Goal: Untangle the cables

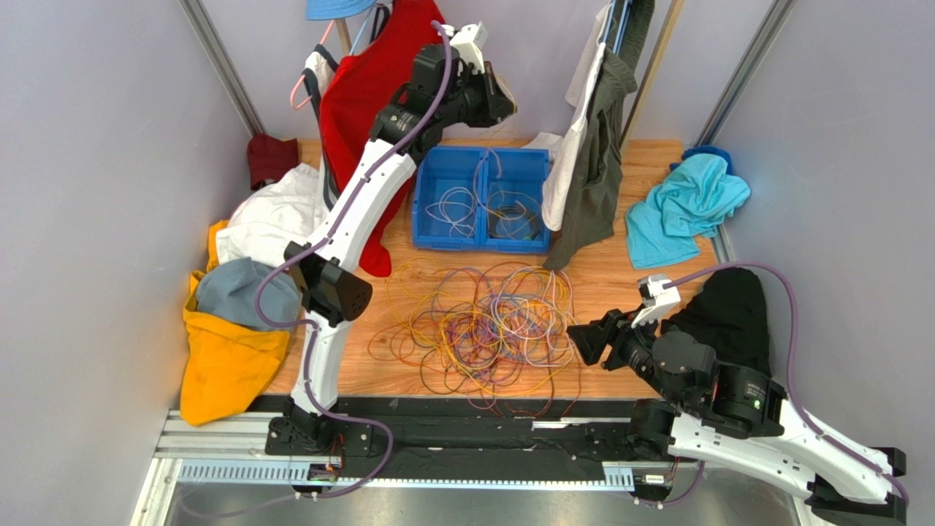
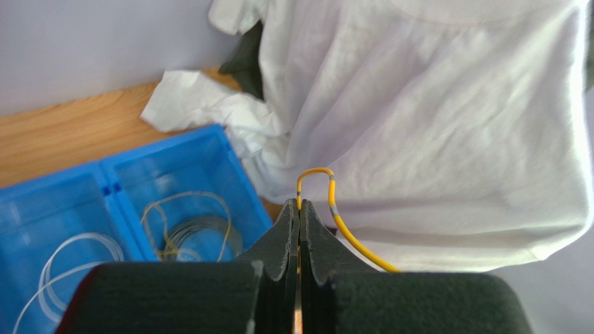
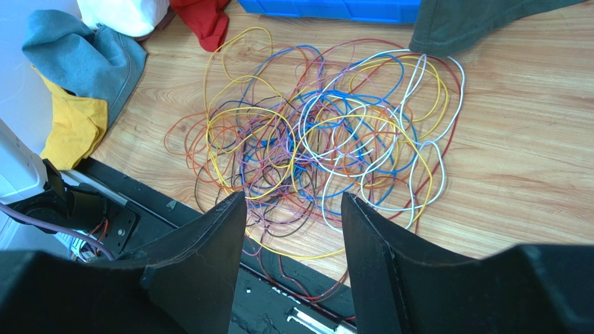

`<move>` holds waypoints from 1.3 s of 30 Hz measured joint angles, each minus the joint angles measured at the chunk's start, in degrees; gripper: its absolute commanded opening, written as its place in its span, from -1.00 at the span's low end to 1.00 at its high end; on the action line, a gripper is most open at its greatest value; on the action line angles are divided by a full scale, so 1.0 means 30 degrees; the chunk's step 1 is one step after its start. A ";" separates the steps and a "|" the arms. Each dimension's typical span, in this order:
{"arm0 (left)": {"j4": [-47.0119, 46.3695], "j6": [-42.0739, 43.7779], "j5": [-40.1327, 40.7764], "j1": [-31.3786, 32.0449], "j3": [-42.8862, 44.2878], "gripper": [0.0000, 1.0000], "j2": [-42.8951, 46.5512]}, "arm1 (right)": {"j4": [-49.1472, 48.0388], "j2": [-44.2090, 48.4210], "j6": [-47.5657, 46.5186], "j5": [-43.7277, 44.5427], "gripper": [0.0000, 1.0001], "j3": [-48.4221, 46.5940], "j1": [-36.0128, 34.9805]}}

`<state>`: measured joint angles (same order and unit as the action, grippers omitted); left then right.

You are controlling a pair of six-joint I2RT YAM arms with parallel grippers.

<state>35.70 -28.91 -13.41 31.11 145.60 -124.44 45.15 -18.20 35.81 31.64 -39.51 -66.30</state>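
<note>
On the wooden desk (image 1: 615,287), between the two arm bases and the blue bin (image 1: 424,208), lies the main tangle of cables (image 1: 483,329). It is a loose heap of thin loops in yellow, orange, red, purple, blue and white, overlapping so closely that single strands are hard to follow. The right wrist view shows the same heap (image 3: 321,139) spread over bare wood, with its near edge reaching the black strip at the front of the desk.

The left claw (image 1: 496,101) is raised high over the far side of the bin. In the left wrist view its jaws are pressed together on a yellow cable (image 2: 332,191), which arches out just past the fingertips and runs down to the right in front of a hanging white shirt (image 2: 432,125). From above this strand is too thin to trace, so where it ends is unclear.

The right claw (image 1: 582,338) hovers well above the table at the right edge of the tangle with its jaws apart and nothing between them.

The bin has two compartments. The left one holds white cable loops (image 2: 63,268). The right one holds what seems to be a pale loop lying over a grey coil (image 2: 199,236).

A dark green garment (image 1: 598,164) hangs beside the bin, and a teal cloth (image 1: 686,208) lies at the far right.
</note>
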 measured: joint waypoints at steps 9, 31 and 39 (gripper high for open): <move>-0.2885 -0.1683 -0.2193 0.0000 0.0495 -1.00 -0.3060 | 0.0495 0.0095 -0.0087 0.0284 0.14 -0.0124 0.0000; -0.0714 -0.0750 -0.0561 -0.0153 -0.2229 0.70 -0.3417 | 0.0554 0.0080 -0.0029 0.0270 0.13 -0.0102 0.0000; -0.1246 -0.0466 0.1712 -0.0066 -1.3442 0.61 0.5005 | 0.0022 0.0372 -0.0022 -0.0051 0.13 0.0546 0.0000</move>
<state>31.97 -30.30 -8.27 30.92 105.27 -109.43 45.21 -17.08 35.75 31.48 -37.87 -66.30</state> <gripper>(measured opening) 0.813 0.567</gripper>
